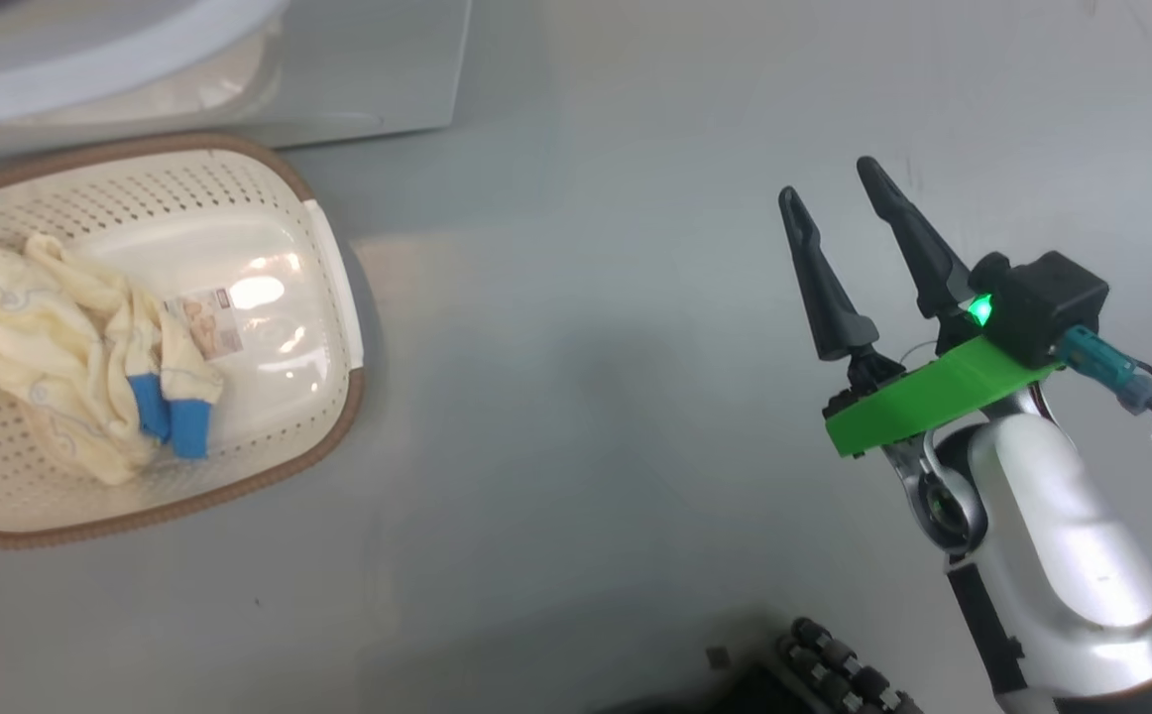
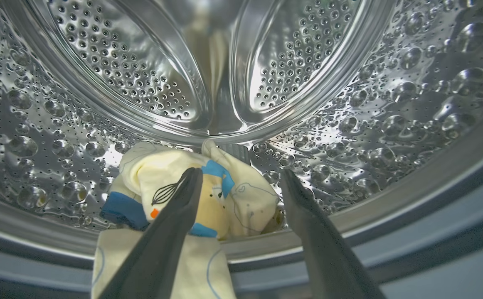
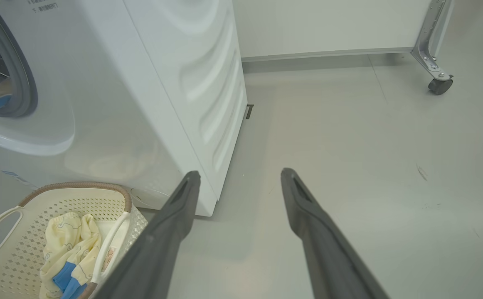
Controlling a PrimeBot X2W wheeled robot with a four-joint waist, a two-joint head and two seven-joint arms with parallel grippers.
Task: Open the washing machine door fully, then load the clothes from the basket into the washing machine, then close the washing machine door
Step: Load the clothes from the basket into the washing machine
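Observation:
In the left wrist view my left gripper [image 2: 239,178] stands open inside the mouth of the washing machine's steel drum [image 2: 391,104]. A pale yellow garment [image 2: 158,166] with blue cuffs lies on the drum's front lip and hangs over the grey gasket [image 2: 432,232]. Its left finger [image 2: 175,220] lies against the cloth, with nothing clamped between the fingers. Another of the clothes [image 1: 70,357] lies in the cream basket [image 1: 239,183] on the floor. My right gripper [image 1: 831,183] hovers open and empty over bare floor, well right of the basket. The washing machine door is out of view.
The white washing machine [image 3: 141,83] stands just behind the basket [image 3: 29,207], with a garment [image 3: 69,241] inside it. A wheeled metal leg [image 3: 439,85] stands at the far right by the wall. My own base [image 1: 834,674] shows at the head view's bottom edge.

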